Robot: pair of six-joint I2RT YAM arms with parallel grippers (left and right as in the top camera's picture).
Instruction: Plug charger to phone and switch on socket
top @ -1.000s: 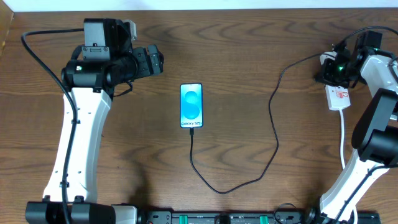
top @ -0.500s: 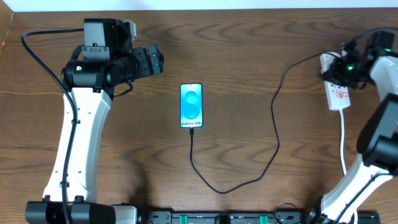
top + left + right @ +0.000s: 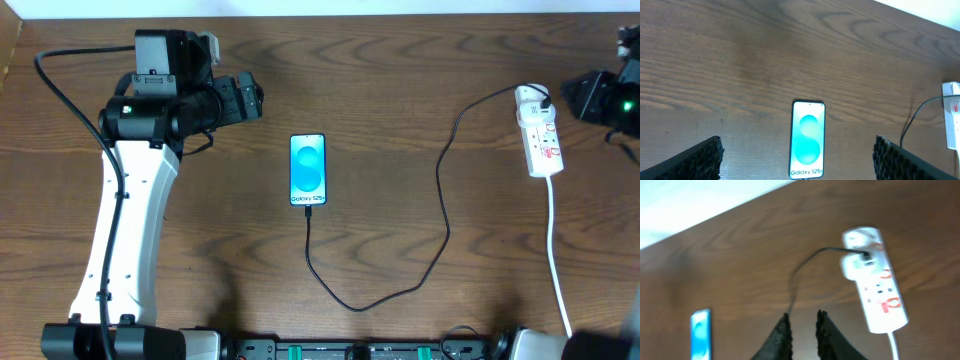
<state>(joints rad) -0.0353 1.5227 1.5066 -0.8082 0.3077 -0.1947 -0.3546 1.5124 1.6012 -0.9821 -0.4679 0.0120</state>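
The phone (image 3: 308,170) lies flat mid-table with its blue screen lit; it also shows in the left wrist view (image 3: 808,140) and the right wrist view (image 3: 700,334). The charger cable (image 3: 445,210) runs from the phone's near end in a loop to a white plug (image 3: 535,98) seated in the white socket strip (image 3: 537,132). The socket also shows in the right wrist view (image 3: 875,277). My left gripper (image 3: 250,98) is open and empty, left of and above the phone (image 3: 796,146). My right gripper (image 3: 578,94) is just right of the socket, its fingers (image 3: 804,317) close together and holding nothing.
The socket's thick white cord (image 3: 556,250) runs down the right side to the front edge. The table's far edge meets a white surface (image 3: 690,205). A black rail with green parts (image 3: 360,350) lines the front edge.
My right gripper has pulled back to the right, off the socket, which now lies fully uncovered. The left arm, phone and cable have not moved.
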